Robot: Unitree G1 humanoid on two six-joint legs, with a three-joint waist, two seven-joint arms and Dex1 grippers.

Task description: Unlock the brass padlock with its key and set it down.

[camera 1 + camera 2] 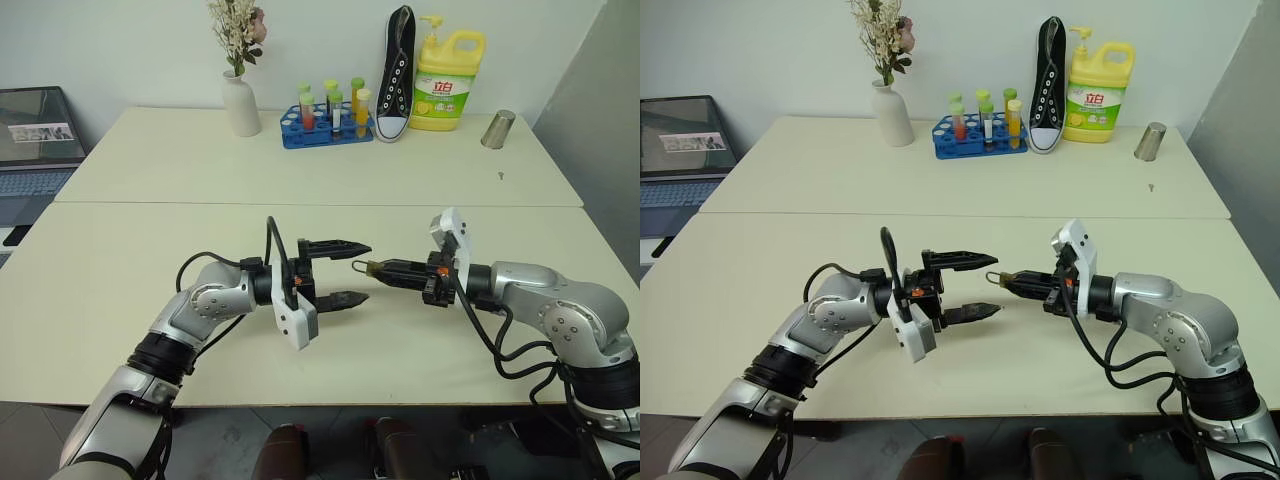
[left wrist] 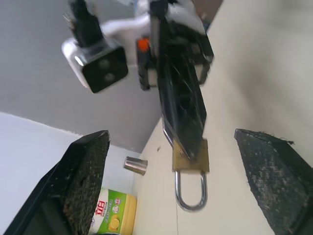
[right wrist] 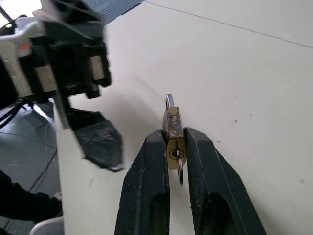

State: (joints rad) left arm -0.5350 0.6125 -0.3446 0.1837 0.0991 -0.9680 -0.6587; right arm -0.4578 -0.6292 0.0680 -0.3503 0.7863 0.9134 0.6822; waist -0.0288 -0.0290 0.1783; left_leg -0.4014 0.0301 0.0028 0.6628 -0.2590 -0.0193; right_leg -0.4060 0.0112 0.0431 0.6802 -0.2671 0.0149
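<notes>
My right gripper point(image 1: 378, 268) is shut on the brass padlock point(image 1: 368, 267), held in the air above the table point(image 1: 150, 290). The padlock's silvery shackle point(image 2: 190, 194) points toward my left gripper, and both its legs meet the body. In the right wrist view the padlock point(image 3: 174, 128) sits pinched between my fingertips, and the key point(image 3: 180, 174), a thin silvery piece, sticks out of its keyhole end. My left gripper point(image 1: 347, 272) is open, one finger above and one below, just short of the shackle and touching nothing.
Along the table's back edge stand a white vase with flowers point(image 1: 240, 103), a blue rack of tubes point(image 1: 326, 125), a black shoe point(image 1: 397, 75), a yellow detergent bottle point(image 1: 446, 80) and a metal cup point(image 1: 497, 129). A laptop point(image 1: 35, 140) sits off to the left.
</notes>
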